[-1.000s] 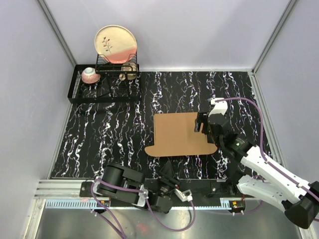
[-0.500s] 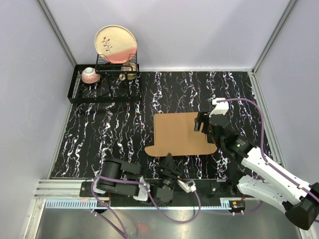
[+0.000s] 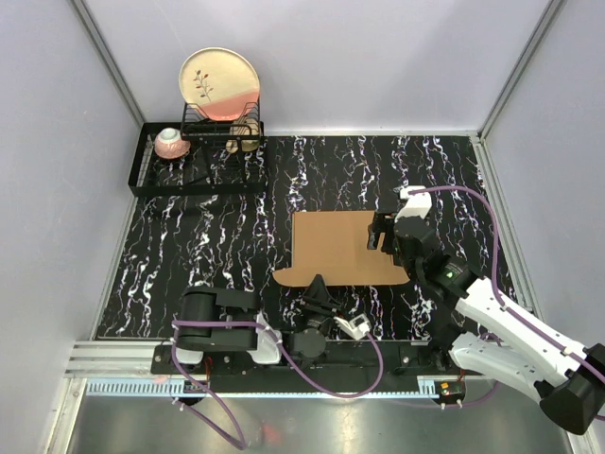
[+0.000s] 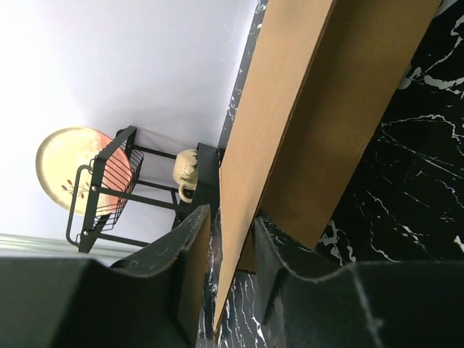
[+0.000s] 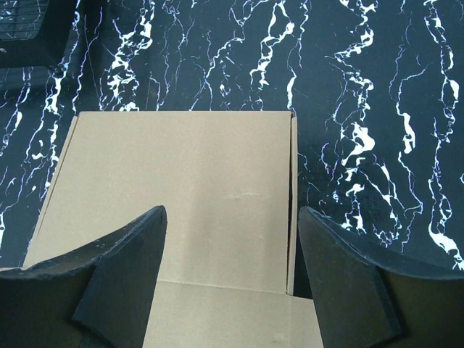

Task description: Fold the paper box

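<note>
The paper box (image 3: 331,248) is a flat brown cardboard sheet lying mid-table. Its near flap is tilted up off the table. My left gripper (image 3: 317,288) is at that near edge. In the left wrist view (image 4: 230,217) its jaws stand narrowly open astride the edge of the raised flap (image 4: 275,123), and a gap shows beside the left finger (image 4: 190,254). My right gripper (image 3: 383,236) hovers over the box's right edge. In the right wrist view (image 5: 230,212) it is wide open and empty above the cardboard (image 5: 181,181).
A black dish rack (image 3: 198,175) stands at the back left. It holds a cream and pink plate (image 3: 219,85), a pink cup (image 3: 171,142) and a beige mug (image 3: 246,134). Grey walls close in the table on three sides.
My left arm has swung round and its gripper has come up to the box's near edge. That edge has lifted and drawn back a little. My right gripper has barely moved.
</note>
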`<action>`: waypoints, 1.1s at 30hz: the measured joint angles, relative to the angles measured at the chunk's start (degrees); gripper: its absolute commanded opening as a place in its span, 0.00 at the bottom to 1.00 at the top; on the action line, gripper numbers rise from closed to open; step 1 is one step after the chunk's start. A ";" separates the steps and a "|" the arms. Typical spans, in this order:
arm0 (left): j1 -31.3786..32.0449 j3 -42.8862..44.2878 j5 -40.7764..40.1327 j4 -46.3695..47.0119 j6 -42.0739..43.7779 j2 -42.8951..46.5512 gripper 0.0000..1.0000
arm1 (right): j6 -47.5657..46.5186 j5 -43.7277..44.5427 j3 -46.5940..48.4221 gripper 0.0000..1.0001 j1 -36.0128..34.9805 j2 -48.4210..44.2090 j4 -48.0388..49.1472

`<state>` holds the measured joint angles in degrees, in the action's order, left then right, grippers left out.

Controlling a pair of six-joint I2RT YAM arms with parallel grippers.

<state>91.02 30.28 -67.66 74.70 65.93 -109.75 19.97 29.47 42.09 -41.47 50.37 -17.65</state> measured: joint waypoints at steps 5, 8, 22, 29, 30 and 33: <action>0.42 -0.07 0.22 -0.02 -0.57 -0.35 0.03 | 0.00 0.00 0.00 0.79 0.00 0.39 0.07; 1.20 -0.07 0.20 -0.13 -0.15 -0.33 0.00 | 0.00 0.00 0.00 0.79 0.00 0.44 0.07; 1.46 5.81 6.54 -33.66 -27.56 33.97 0.00 | -0.70 -0.11 12.41 0.80 0.00 1.38 -6.19; -0.85 12.72 15.85 -60.46 -42.60 45.03 0.00 | -2.21 -0.20 27.71 0.81 0.00 3.65 -9.27; -1.03 13.16 17.44 -63.63 -44.11 45.33 0.00 | -2.34 -0.20 29.00 0.80 0.00 4.02 -9.64; -1.36 13.51 21.24 -69.92 -46.82 45.33 0.00 | -2.62 -0.22 30.73 0.80 0.00 5.29 -10.23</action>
<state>89.67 43.79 -46.41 4.78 19.11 -64.42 17.34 29.26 72.82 -41.47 55.66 -27.88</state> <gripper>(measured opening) 0.005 0.806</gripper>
